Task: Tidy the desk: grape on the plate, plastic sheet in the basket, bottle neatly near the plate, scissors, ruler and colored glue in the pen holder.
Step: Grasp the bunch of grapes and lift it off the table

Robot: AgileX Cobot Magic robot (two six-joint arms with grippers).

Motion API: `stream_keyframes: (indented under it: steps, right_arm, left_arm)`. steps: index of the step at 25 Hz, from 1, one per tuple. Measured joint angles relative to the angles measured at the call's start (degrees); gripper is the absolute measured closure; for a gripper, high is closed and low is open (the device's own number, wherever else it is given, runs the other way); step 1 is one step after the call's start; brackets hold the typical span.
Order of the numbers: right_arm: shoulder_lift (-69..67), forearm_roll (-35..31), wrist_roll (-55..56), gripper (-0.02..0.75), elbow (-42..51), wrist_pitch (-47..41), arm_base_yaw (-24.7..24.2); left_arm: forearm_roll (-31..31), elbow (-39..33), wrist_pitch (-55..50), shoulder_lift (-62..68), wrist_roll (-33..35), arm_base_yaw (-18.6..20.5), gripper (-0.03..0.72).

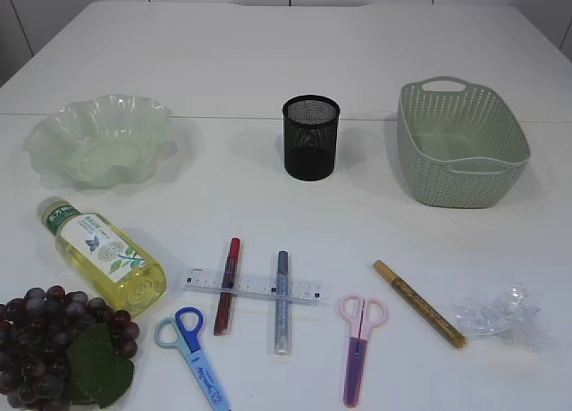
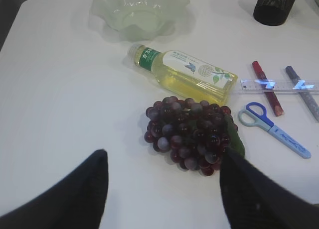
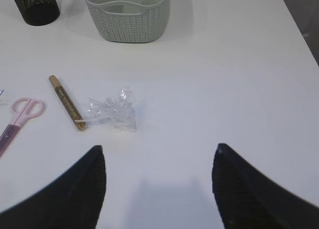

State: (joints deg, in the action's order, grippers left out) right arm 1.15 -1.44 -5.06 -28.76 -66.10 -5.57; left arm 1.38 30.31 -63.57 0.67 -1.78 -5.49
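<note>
Left wrist view: left hand (image 2: pixel 164 189) wide, empty, near grape (image 2: pixel 192 134). Right hand (image 3: pixel 159 186) wide, empty. Bottle (image 2: pixel 182 74) touching grape may roll if nudged.

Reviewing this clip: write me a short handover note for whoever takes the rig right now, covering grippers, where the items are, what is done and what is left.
Left gripper: open, empty, above the table near the grape bunch.
Right gripper: open, empty, short of the plastic sheet.
Plate, pen holder and basket stand at the back; nothing visible in any of them.
Bottle lies on its side by the grapes.
Ruler lies across the red glue pen and the silver glue pen. Blue scissors, pink scissors and gold glue pen lie on the table.
Done: nothing. Left: everything.
</note>
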Motion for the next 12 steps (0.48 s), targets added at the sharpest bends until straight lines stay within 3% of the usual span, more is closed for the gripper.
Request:
stream_keyframes:
  steps: [12]
  right_arm:
    - [0.0, 0.0, 0.0, 0.212, 0.0, 0.0, 0.0]
  left_arm:
    - [0.0, 0.0, 0.0, 0.0, 0.0, 0.0, 0.184]
